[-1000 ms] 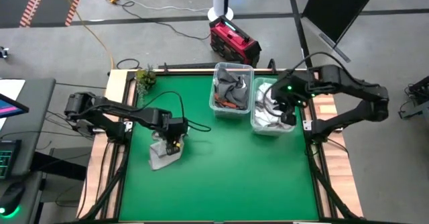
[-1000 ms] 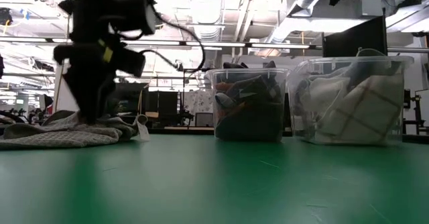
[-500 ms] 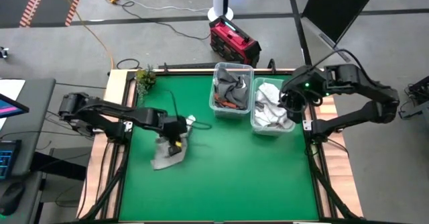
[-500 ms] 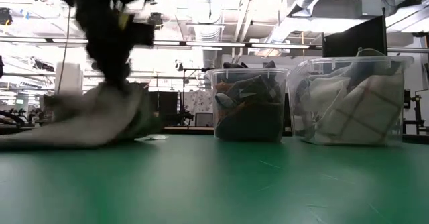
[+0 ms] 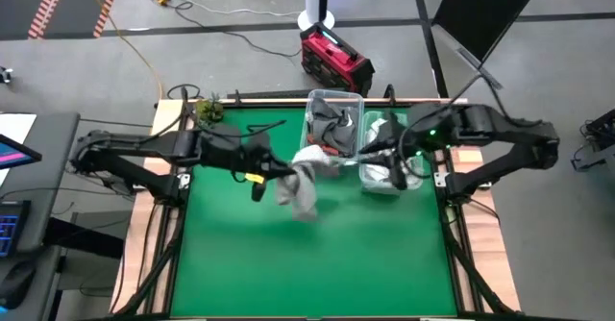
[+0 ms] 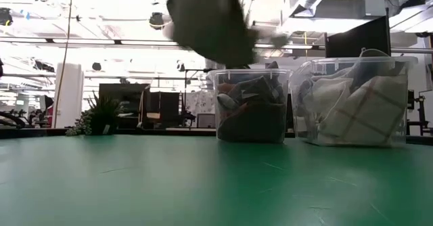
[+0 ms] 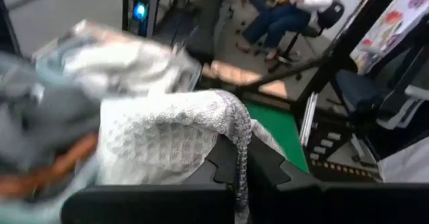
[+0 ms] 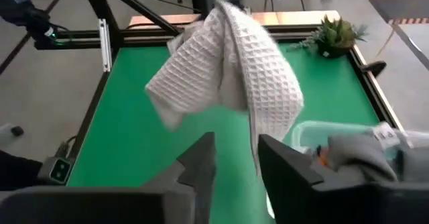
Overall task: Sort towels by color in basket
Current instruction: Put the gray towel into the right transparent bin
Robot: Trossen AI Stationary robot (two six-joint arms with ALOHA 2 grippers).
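Carrying a light grey towel point(image 5: 303, 188) across the green desk point(image 5: 317, 263), the left tool point(image 5: 272, 171) has it clenched by one edge, and the cloth hangs free in the air just short of the bins. To finish well, lift clear of the rim, centre over the bin whose colours match, and only then let go, so no corner drapes over the wall. Judging by contents, the pale bin looks the better match, though that is a guess.

The towel is a waffle weave, pale grey-white, soft, bunched at the grip and trailing loosely below; a limp thing that will swing.

Next along, the first clear bin point(image 5: 332, 154) holds dark grey and rust-orange towels point(image 6: 249, 107). Touching it on the far side, the second clear bin point(image 5: 377, 181) holds white cloths, one with thin red check lines point(image 6: 365, 111).

The right tool point(image 5: 396, 170) hovers over that second bin, fingers parted, grasping nothing.
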